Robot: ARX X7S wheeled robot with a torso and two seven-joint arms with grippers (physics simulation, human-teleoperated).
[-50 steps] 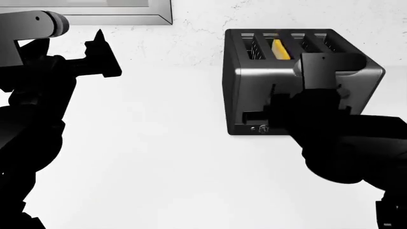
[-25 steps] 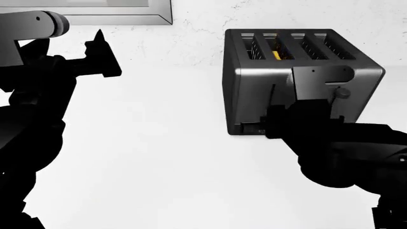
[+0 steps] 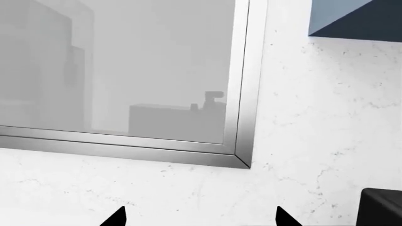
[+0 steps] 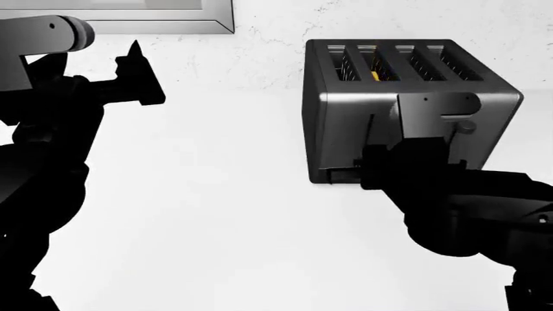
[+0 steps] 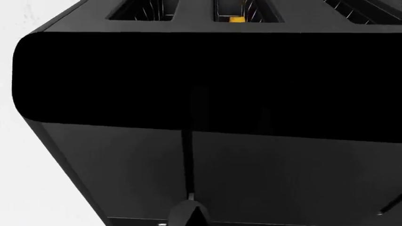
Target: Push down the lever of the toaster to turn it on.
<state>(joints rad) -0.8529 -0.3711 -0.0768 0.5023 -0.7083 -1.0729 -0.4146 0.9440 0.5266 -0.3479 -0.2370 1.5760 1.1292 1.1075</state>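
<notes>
White counter [image 4: 216, 227] and speckled wall [image 4: 276, 26] fill the background. Right gripper [image 4: 372, 170] presses against the toaster's [image 4: 346, 110] lower front, where the lever [image 5: 188, 214] sits at the bottom of its slot; whether its jaws are apart cannot be told. Left gripper [image 3: 199, 217], jaws apart, hangs well away beside a steel-framed window [image 3: 242, 94]. Something yellow [image 5: 237, 19] sits deep in one slot.

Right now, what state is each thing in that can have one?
toaster: upright, yellow bread sunk low in one slot
lever: near the bottom of its slot
right gripper: at the toaster's front, opening hidden
left gripper: open, holding nothing
</notes>
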